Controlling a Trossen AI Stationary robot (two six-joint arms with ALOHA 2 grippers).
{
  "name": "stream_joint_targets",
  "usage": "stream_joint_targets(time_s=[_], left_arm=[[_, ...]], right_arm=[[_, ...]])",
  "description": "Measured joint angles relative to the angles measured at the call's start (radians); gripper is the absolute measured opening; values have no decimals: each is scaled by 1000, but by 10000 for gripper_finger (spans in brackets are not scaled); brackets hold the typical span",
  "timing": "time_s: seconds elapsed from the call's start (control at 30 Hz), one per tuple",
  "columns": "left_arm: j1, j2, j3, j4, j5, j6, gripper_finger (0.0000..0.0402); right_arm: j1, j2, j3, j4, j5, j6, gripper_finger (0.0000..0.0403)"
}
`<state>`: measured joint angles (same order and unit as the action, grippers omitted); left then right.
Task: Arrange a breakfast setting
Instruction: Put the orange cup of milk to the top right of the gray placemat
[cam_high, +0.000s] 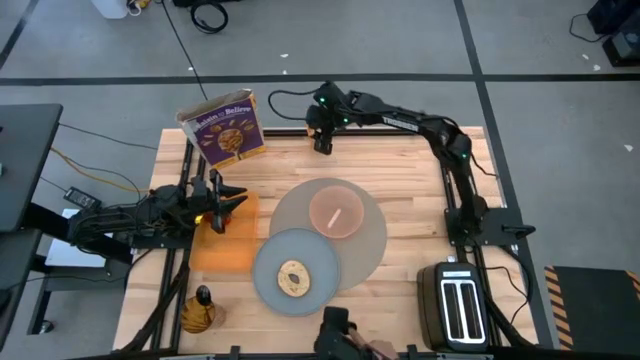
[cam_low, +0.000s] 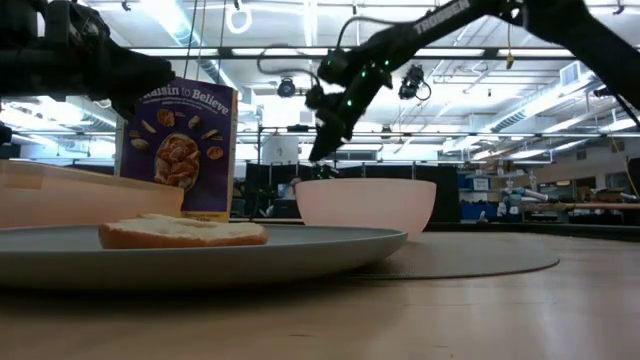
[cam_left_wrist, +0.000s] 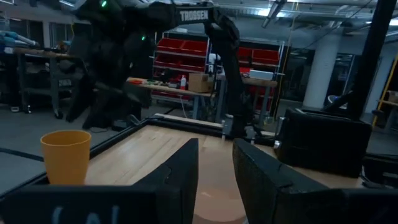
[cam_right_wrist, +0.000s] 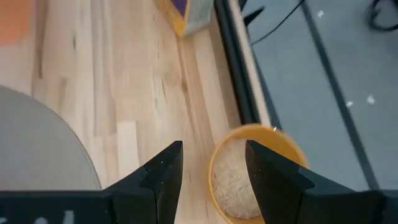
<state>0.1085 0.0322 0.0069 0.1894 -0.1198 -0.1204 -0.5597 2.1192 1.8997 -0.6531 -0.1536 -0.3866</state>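
Our right gripper (cam_right_wrist: 208, 168) hangs over the table's far edge, jaws parted w/ nothing held; the orange cup (cam_right_wrist: 252, 171) sits directly below, rim offset toward one finger. Left gripper (cam_high: 222, 196) waits by the left edge, fingers apart, empty.

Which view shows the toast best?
High view: the toast slice shows whole from above, lying on the grey plate. Low view gives it close but side-on, at plate-rim level. Neither wrist view shows it.
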Motion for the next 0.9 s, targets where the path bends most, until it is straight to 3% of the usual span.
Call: stream_joint_targets(time_s=[0.27, 0.9], left_arm=[[0, 0, 0, 1, 0, -52, 107], [0, 0, 0, 0, -44, -56, 107]], right_arm=[[-14, 24, -17, -2, -1, -67, 171], [-31, 24, -153, 129, -32, -159, 104]])
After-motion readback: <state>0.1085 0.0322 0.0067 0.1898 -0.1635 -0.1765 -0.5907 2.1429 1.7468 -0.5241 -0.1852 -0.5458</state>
